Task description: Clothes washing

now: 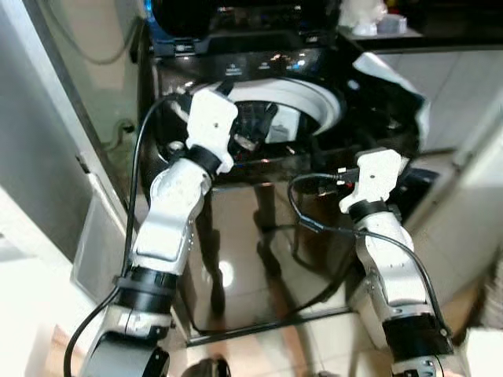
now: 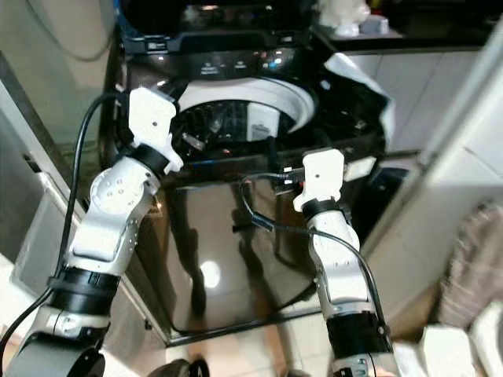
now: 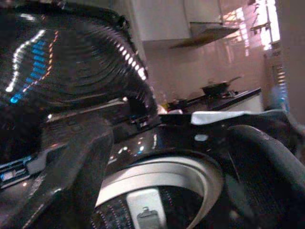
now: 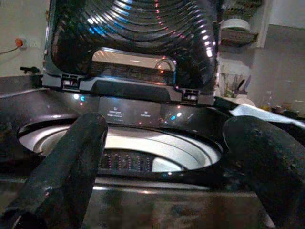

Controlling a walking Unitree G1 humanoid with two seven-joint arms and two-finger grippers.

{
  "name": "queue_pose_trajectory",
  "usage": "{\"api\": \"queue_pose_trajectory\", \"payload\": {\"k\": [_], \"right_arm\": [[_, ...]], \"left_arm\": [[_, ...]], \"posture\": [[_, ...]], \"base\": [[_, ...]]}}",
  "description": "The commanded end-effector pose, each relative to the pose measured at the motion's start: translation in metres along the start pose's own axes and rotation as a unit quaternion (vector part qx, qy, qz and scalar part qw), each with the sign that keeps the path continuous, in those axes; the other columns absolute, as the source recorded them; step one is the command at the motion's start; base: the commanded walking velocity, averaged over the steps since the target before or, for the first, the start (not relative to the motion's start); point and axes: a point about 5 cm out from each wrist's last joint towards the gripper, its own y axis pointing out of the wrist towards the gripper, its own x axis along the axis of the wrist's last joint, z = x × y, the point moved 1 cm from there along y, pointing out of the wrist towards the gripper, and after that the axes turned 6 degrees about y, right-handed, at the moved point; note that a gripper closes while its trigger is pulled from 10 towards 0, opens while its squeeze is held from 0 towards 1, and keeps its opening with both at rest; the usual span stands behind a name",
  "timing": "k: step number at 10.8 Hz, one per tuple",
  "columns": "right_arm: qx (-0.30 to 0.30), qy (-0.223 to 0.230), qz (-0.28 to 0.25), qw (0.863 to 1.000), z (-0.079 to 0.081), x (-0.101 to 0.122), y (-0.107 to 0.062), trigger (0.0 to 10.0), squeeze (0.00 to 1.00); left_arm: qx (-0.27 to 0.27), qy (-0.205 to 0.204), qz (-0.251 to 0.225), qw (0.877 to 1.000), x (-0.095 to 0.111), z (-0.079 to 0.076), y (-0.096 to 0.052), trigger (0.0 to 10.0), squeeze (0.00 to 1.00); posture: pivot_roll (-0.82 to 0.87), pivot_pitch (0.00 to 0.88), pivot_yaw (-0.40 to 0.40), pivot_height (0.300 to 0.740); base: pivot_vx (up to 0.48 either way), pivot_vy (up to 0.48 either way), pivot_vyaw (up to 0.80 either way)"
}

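Two arms are raised before one top-loading washing machine [image 1: 259, 236], dark and glossy, its lid [image 4: 133, 38] swung up and back so the drum [image 4: 143, 143] stands open to be loaded from above. Left gripper [image 1: 250, 129]: reached out over the front rim of the opening, its fingers [image 3: 71, 171] spread wide and holding nothing, with the drum mouth showing between them in the wrist view; I judge it is placed there to reach into the tub or to check it. Right gripper [image 4: 162, 162]: held lower, just in front of the machine's front edge and short of the opening, its fingers [image 4: 66, 167] likewise wide apart and empty, apparently waiting its turn. Drum: white rim, perforated metal wall, a pale fitting at its far side; no garment can be made out inside from here. One dark piece of cloth [image 1: 393, 110] with a white edge is draped over the machine's right corner, close beside the opening, probably the washing to go in. Control panel [image 4: 128, 112]: a strip behind the drum with small white labels and lit blue indicators, too small and blurred to read; no brand name can be made out. Behind, on the right: a kitchen table [image 1: 416, 35] carrying pale items.
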Motion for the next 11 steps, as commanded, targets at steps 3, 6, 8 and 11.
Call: {"api": "queue_pose_trajectory", "payload": {"k": [3, 6, 8, 11], "right_arm": [[0.005, -0.001, 0.0, 1.0, 0.001, -0.004, 0.002, 10.0, 0.0], [0.005, -0.002, 0.009, 1.0, 0.001, -0.009, 0.001, 10.0, 0.0], [0.003, -0.007, 0.019, 1.0, 0.0, -0.013, 0.001, 10.0, 0.0], [-0.003, -0.022, 0.03, 0.999, -0.004, -0.02, -0.003, 10.0, 0.0]], "left_arm": [[0.004, 0.015, 0.033, 0.999, -0.009, -0.001, -0.004, 10.0, 0.0], [-0.002, 0.024, 0.052, 0.998, -0.014, -0.005, -0.006, 10.0, 0.0], [-0.009, 0.022, 0.057, 0.998, -0.017, -0.005, -0.007, 10.0, 0.0], [-0.018, 0.022, 0.096, 0.995, -0.038, -0.013, -0.019, 10.0, 0.0]], "posture": [[-0.13, 0.0, 0.025, 0.74], [-0.13, 0.0, 0.027, 0.74], [-0.13, 0.0, 0.028, 0.74], [-0.14, 0.0, 0.031, 0.711]], "base": [[0.0, 0.0, 0.0], [0.0, 0.0, 0.0], [0.0, 0.0, 0.0], [0.0, 0.0, -0.49]]}}
